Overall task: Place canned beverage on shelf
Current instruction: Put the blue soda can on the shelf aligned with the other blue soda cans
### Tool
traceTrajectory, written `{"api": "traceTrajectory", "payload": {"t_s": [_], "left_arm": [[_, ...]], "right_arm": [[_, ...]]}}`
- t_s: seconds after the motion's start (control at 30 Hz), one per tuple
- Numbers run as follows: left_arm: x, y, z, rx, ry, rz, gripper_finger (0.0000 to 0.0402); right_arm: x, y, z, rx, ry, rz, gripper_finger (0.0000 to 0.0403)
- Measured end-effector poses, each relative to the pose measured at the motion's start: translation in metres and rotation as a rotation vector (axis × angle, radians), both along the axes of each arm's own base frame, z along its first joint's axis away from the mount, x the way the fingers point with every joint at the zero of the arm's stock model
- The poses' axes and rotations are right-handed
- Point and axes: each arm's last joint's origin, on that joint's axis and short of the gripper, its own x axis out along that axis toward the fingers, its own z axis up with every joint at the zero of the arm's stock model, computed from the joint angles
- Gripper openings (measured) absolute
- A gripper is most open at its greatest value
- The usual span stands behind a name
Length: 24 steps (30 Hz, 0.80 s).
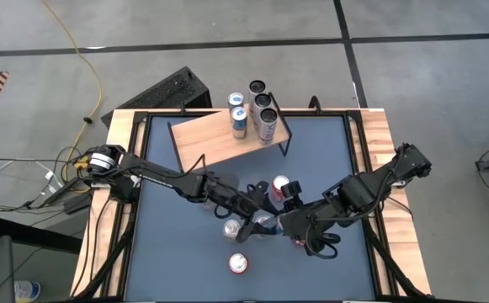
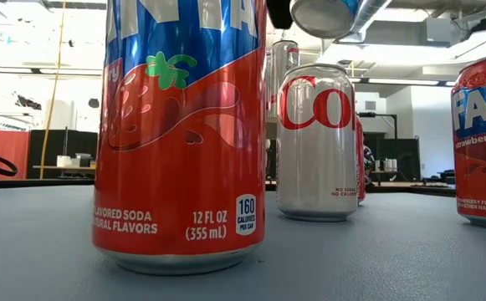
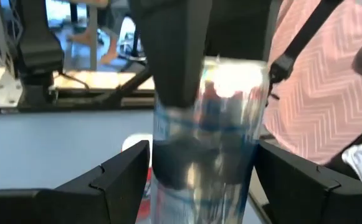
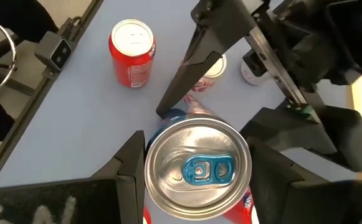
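Both my claws grip one blue-tabbed can mid-tabletop: right claw around its top, left claw around its body. Handover underway; next, one releases, then carry to the shelf.

The surface is blue-grey inside a pale wooden frame, and the shelf has a light wood top on black legs. The nearest can is red and blue with a green-leafed strawberry; the can behind it is silver with red letters
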Motion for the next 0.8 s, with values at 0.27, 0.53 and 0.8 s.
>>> {"api": "traceTrajectory", "payload": {"t_s": [0.27, 0.53, 0.8], "left_arm": [[0.0029, -0.0006, -0.0042, -0.016, 0.003, -0.005, 0.027], [0.0029, -0.0004, -0.002, -0.021, -0.015, 0.0, 0.027], [0.0025, -0.0009, -0.0038, -0.027, 0.009, -0.003, 0.027]], "right_arm": [[0.0002, -0.0003, 0.0, -0.006, -0.001, 0.008, 0.0183], [0.0041, -0.0047, 0.0009, -0.002, -0.014, -0.001, 0.0183], [0.007, -0.003, 0.0009, 0.006, -0.028, 0.024, 0.0183]]}}
